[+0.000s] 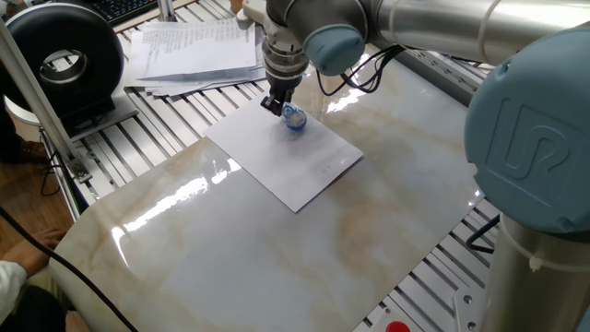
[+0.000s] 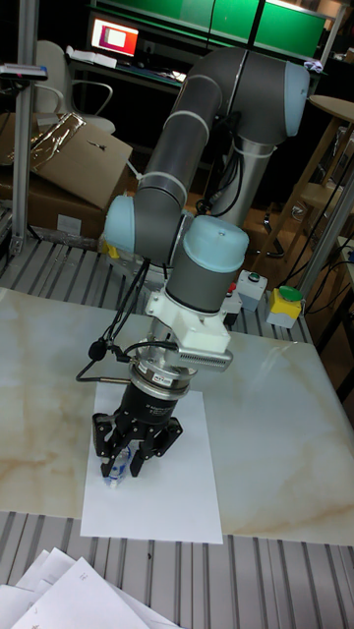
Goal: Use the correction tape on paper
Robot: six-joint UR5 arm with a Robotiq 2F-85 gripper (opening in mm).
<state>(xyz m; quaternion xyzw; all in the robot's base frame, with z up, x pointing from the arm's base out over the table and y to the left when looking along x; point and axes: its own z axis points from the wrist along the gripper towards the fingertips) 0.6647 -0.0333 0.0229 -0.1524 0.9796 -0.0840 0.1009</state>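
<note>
The paper (image 1: 286,159) is a blank white sheet lying flat on the marble tabletop, also seen as the paper (image 2: 172,482) below the arm in the tall fixed view. The correction tape (image 1: 294,117) is a small blue and clear dispenser resting its tip on the sheet near its far corner. My gripper (image 1: 279,108) points down at the sheet and is shut on the tape. In the tall fixed view the gripper (image 2: 123,460) holds the correction tape (image 2: 116,470) at the sheet's left edge, with the fingers covering the dispenser's upper part.
A stack of printed papers (image 1: 198,51) lies on the slatted frame behind the sheet. A black round device (image 1: 60,60) stands at the far left. A yellow box with a green button (image 2: 285,300) sits beyond the table. The arm's cables (image 1: 369,78) hang over the marble.
</note>
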